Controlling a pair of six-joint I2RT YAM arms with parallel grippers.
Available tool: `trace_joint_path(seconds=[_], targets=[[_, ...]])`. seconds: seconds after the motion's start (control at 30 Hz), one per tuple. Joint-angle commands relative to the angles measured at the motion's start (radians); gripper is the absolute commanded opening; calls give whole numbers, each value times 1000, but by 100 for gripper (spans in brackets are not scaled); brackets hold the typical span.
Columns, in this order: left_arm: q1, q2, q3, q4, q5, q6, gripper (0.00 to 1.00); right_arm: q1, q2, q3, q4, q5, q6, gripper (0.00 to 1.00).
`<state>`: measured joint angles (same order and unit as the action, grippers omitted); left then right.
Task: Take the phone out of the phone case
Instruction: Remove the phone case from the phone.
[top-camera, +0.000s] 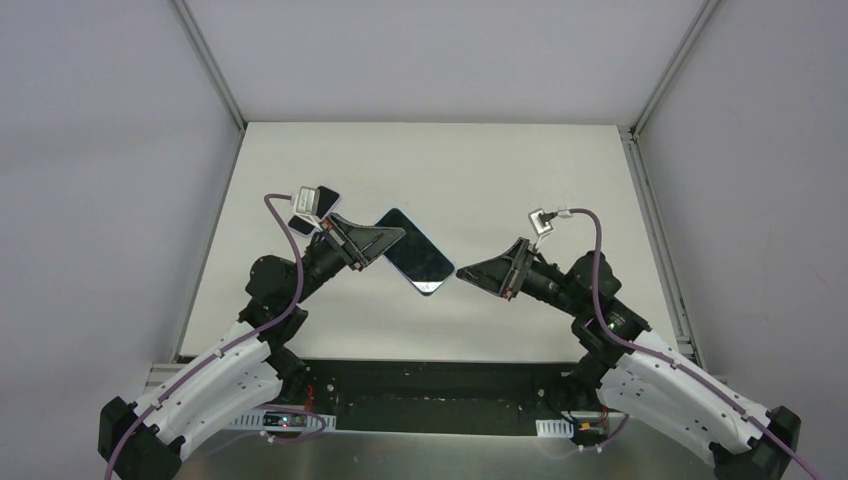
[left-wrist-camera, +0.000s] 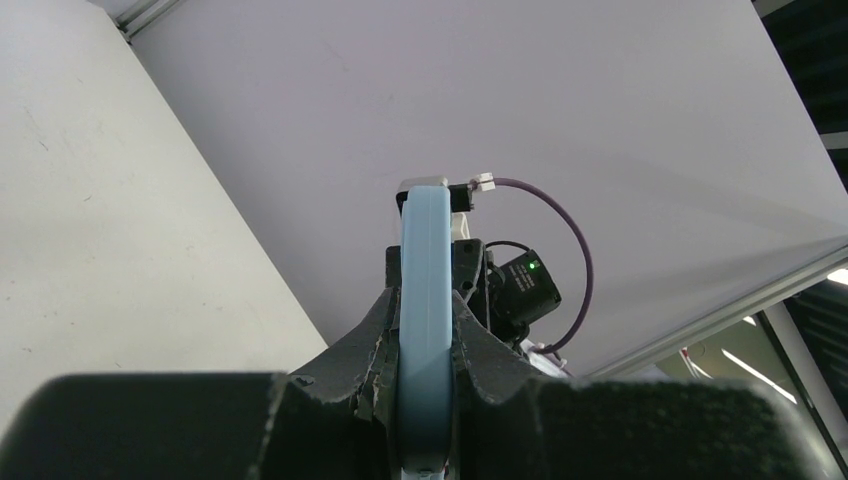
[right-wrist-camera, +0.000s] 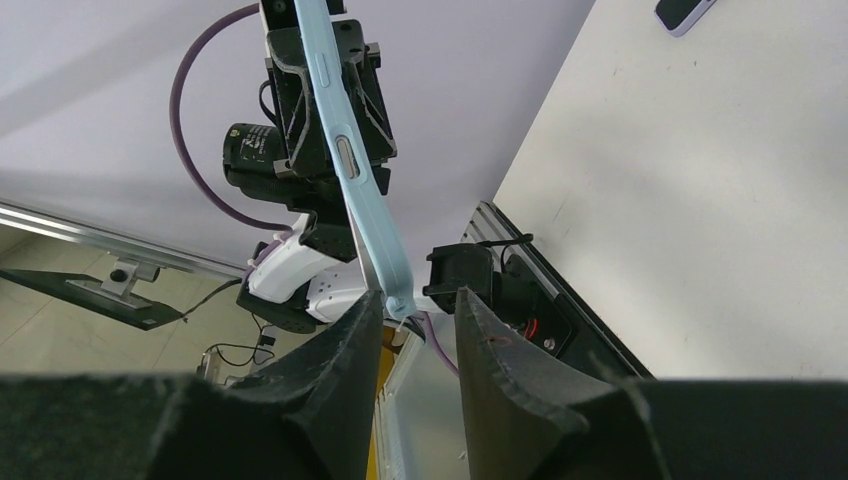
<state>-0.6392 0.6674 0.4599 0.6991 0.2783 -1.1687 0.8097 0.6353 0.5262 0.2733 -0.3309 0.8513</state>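
Note:
The phone (top-camera: 410, 248) shows its dark screen, framed by the light blue phone case (top-camera: 432, 289), and is held tilted above the table. My left gripper (top-camera: 388, 240) is shut on the case's left end. In the left wrist view the case's blue edge (left-wrist-camera: 425, 290) is clamped between both fingers of that gripper (left-wrist-camera: 425, 325). My right gripper (top-camera: 463, 272) stands open just right of the phone's near corner. In the right wrist view the case (right-wrist-camera: 345, 160) hangs edge-on, its lower corner (right-wrist-camera: 400, 298) sitting at the mouth of that gripper (right-wrist-camera: 415, 305), with nothing clamped.
A small dark flat object with a pale rim (right-wrist-camera: 685, 12) lies on the white table (top-camera: 520, 180), partly hidden behind the left wrist camera (top-camera: 310, 203) in the top view. Grey walls and metal rails (top-camera: 655, 230) border the table.

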Motion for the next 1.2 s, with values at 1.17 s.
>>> trace_joint_path(seconds=[1.17], targets=[[10,-7,31,117,1,-42,0,9,129,104,-55,88,-22,21]])
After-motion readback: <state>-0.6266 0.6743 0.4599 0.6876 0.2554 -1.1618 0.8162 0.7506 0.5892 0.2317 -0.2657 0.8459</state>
